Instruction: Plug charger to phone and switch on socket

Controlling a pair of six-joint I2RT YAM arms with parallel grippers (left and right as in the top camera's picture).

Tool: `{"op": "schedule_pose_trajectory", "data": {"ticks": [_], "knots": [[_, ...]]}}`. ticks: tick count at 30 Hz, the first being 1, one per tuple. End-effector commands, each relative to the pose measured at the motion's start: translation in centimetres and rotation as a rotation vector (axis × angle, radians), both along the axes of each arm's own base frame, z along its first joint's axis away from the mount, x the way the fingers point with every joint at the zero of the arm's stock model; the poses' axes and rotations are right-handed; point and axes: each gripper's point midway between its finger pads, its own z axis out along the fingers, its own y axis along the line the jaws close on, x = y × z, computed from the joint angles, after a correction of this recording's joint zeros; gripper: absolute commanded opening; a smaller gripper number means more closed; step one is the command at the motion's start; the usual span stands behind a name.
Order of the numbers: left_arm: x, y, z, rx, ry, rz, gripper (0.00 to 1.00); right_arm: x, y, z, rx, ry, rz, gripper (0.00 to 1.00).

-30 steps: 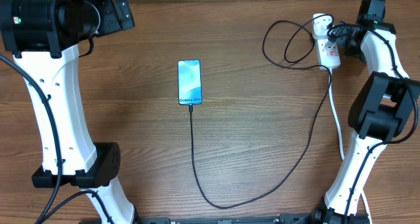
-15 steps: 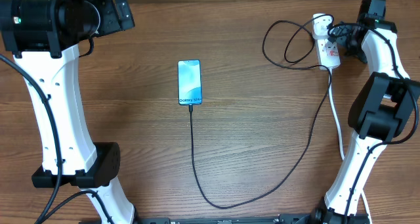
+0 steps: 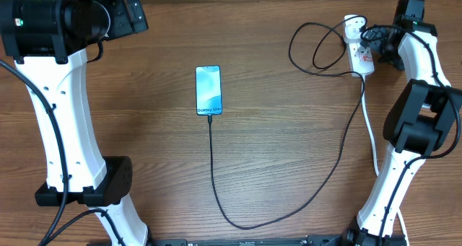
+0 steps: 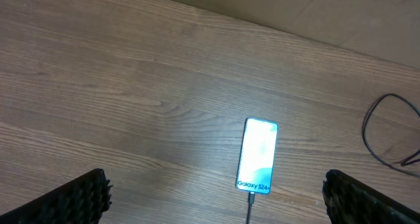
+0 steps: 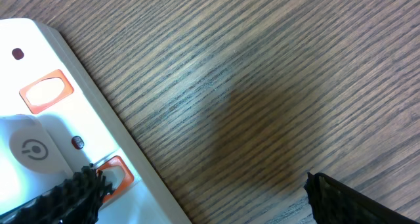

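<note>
Wooden table [image 3: 144, 145], phone [image 3: 208, 90] lying flat, black charger [image 3: 212, 167], white socket [image 3: 360, 59]

Matt wood-grain table [image 3: 289, 130], glossy phone [image 3: 208, 89] screen, smooth white plastic socket [image 5: 46, 53], matt blk charger [image 3: 211, 167] cable.

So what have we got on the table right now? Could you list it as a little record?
phone: screen lit, flat on the table
charger: black cable, tip at the phone's bottom edge, other end at the socket
socket: white strip, far right corner
switches: orange-red; on or off, cannot tell
left gripper: open, empty, above the table, away from the phone
right gripper: open, empty, close over the socket
</note>
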Motion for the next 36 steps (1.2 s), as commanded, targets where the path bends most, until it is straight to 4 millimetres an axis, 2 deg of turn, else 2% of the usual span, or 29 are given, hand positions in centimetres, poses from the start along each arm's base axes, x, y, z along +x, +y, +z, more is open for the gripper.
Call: {"op": "schedule_pose_trajectory", "data": {"ticks": [1, 5, 7, 9, 11, 14, 18, 22, 26, 32, 36], "knots": [[-0.3, 0.2, 0.6, 0.01, -0.017, 0.005, 1.0, -0.6, 5.7, -4.8, 0.113, 0.096, 0.13, 1.0], [-0.3, 0.2, 0.6, 0.01, -0.017, 0.005, 1.0, -0.7, 5.3, -4.2, 0.093, 0.103, 0.121, 1.0], [-0.3, 0.2, 0.6, 0.01, -0.017, 0.005, 1.0, -0.8, 4.8, -3.0, 0.084, 0.097, 0.111, 1.0], [-0.3, 0.2, 0.6, 0.01, -0.017, 0.005, 1.0, -0.6, 4.1, -0.7, 0.074, 0.071, 0.1, 1.0], [-0.3, 0.2, 0.6, 0.01, -0.017, 0.005, 1.0, -0.5, 3.4, 2.3, 0.064, 0.034, 0.09, 1.0], [-0.3, 0.2, 0.6, 0.01, -0.017, 0.005, 1.0, -0.7, 2.3, 7.9, 0.043, -0.036, 0.074, 1.0], [-0.3, 0.2, 0.6, 0.01, -0.017, 0.005, 1.0, -2.5, 1.1, 16.0, -0.004, -0.125, 0.043, 1.0], [-0.3, 0.2, 0.6, 0.01, -0.017, 0.005, 1.0, -5.7, 0.9, 23.3, -0.05, -0.205, 0.035, 1.0], [-0.3, 0.2, 0.6, 0.01, -0.017, 0.005, 1.0, -10.5, 2.8, 29.5, -0.06, -0.258, 0.063, 1.0], [-0.3, 0.2, 0.6, 0.01, -0.017, 0.005, 1.0, -17.9, 6.2, 36.5, -0.078, -0.343, 0.091, 1.0], [-0.3, 0.2, 0.6, 0.01, -0.017, 0.005, 1.0, -23.0, 7.9, 39.4, -0.08, -0.385, 0.095, 1.0]]}}
